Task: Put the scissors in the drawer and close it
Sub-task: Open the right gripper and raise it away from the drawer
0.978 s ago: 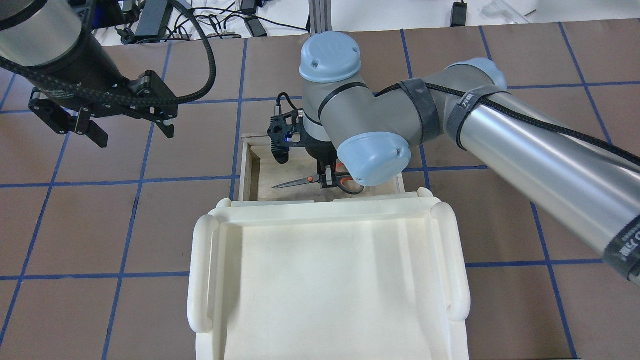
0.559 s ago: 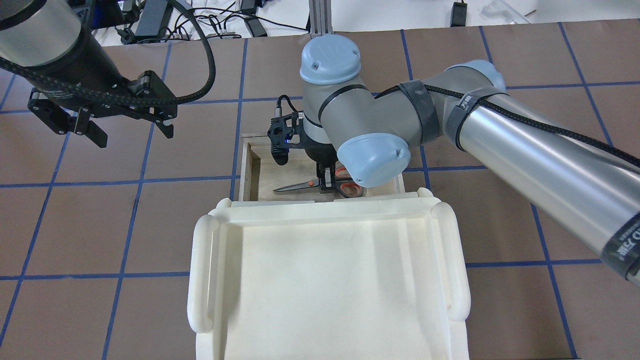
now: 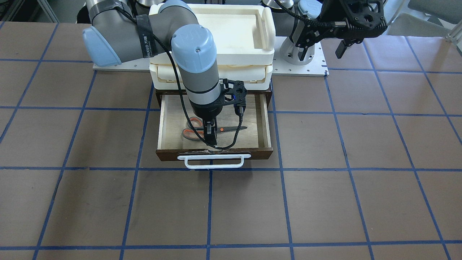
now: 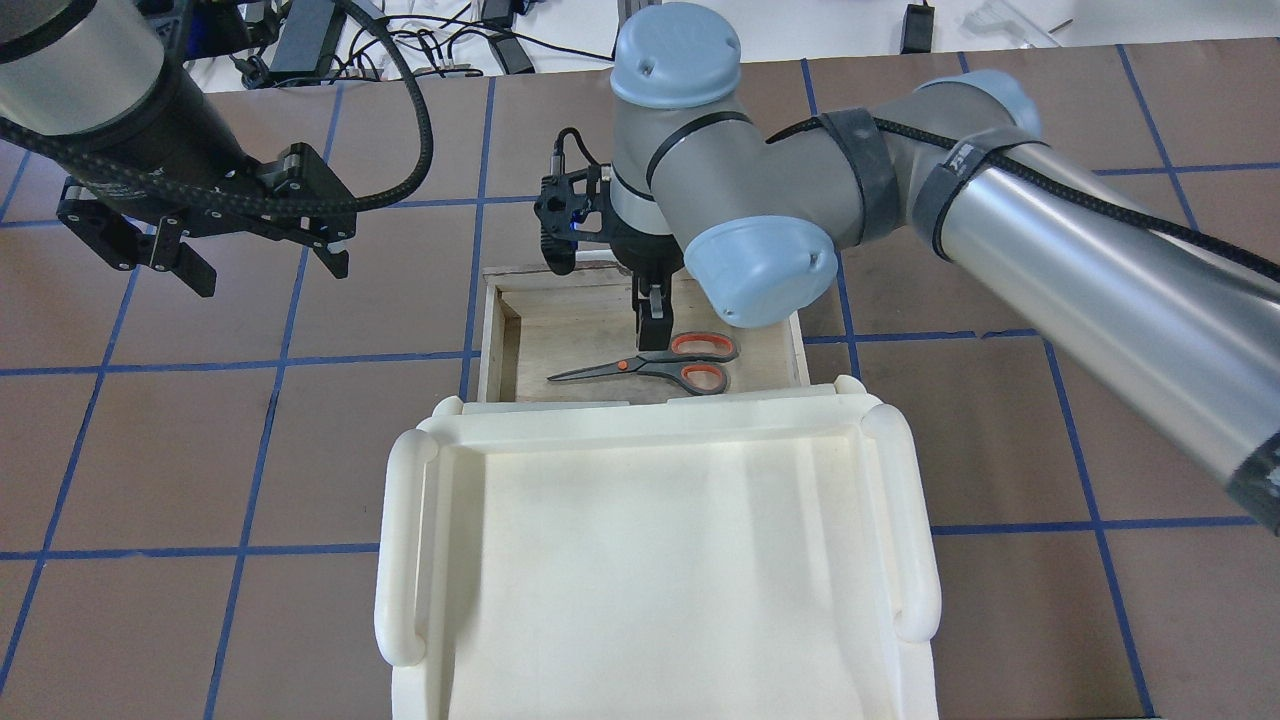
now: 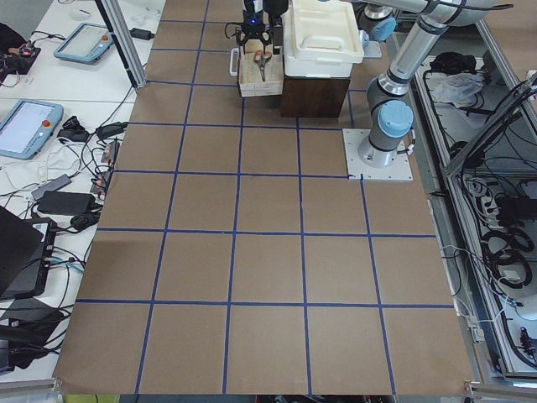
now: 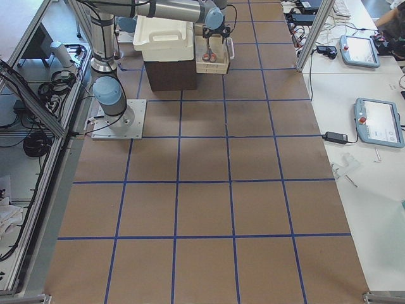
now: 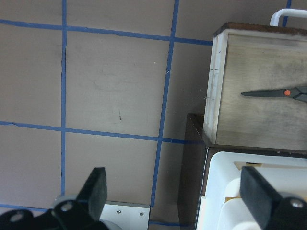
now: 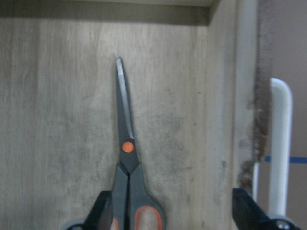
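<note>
The scissors (image 4: 650,367) lie flat on the plywood floor of the open drawer (image 4: 560,325), blades pointing to the view's left. They also show in the front view (image 3: 195,131) and the right wrist view (image 8: 125,158). My right gripper (image 4: 647,315) hangs open just above them, holding nothing; in the right wrist view the scissors' handles show between its fingertips. The drawer's dark brown front (image 3: 169,154) faces the operators' side. My left gripper (image 4: 262,262) is open and empty, hovering above the table left of the drawer.
The cream-white tray unit (image 4: 650,560) sits on top of the cabinet, overhanging the back of the drawer. The brown table (image 4: 300,450) with blue grid lines surrounds it. The left arm's base plate (image 3: 299,68) stands beside the cabinet.
My right gripper has let go of the scissors, opened, and risen toward the drawer's front. The scissors now lie loose on the drawer floor. The left arm has not moved.
</note>
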